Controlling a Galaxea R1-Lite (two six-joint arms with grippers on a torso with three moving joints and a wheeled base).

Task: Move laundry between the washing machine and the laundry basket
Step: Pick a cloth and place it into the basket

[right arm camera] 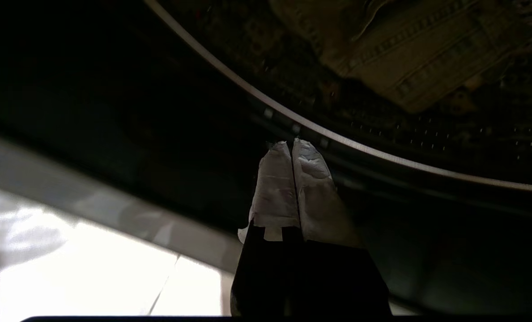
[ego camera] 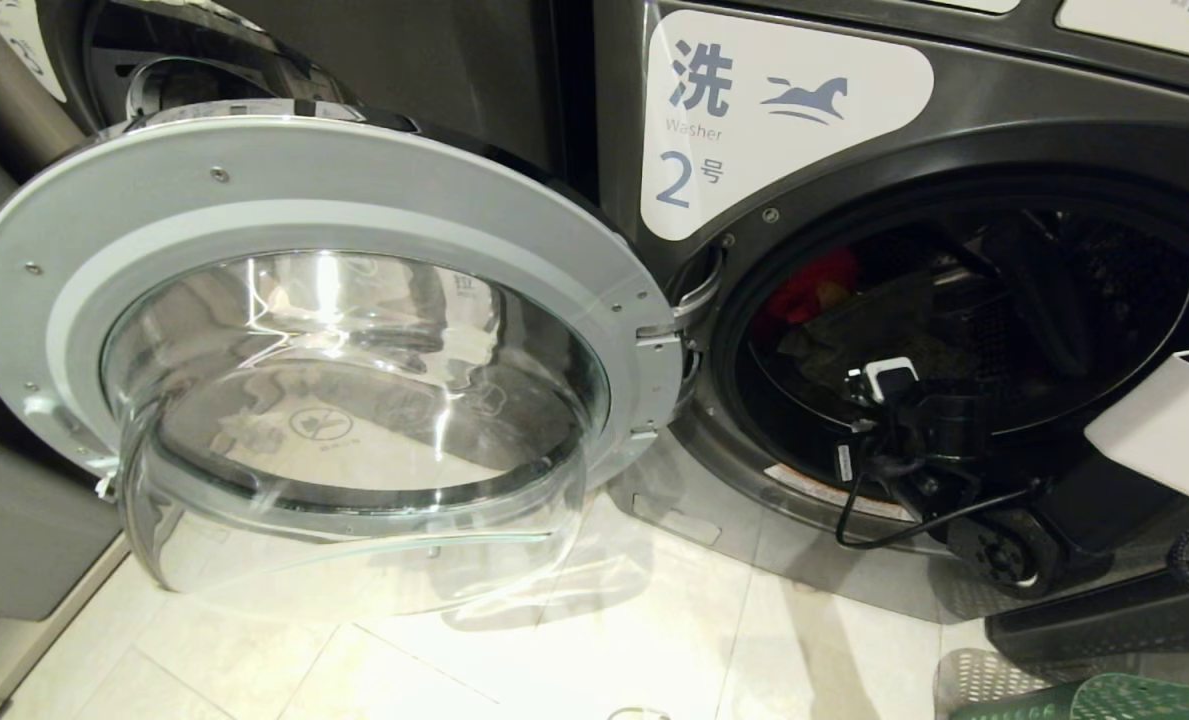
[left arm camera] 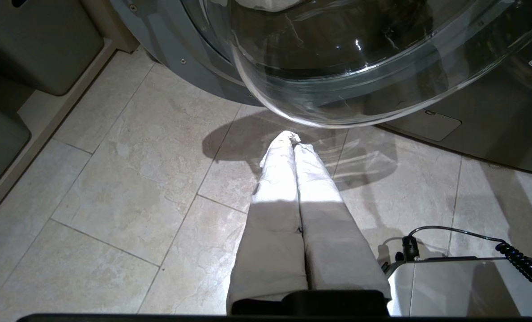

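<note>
Head view: the washing machine, labelled "Washer 2", stands with its round glass door swung wide to the left. Inside the dark drum the laundry lies toward the back left, a bright red piece above darker olive cloth. The right arm reaches into the drum's mouth, low at the front edge; its right hand is pressed shut, the two white-wrapped fingers together and holding nothing, just short of the drum's chrome rim, with patterned cloth farther in. The left hand hangs over the tiled floor below the door's glass bowl, fingers likewise together and empty. The green laundry basket shows only its rim at the lower right corner.
</note>
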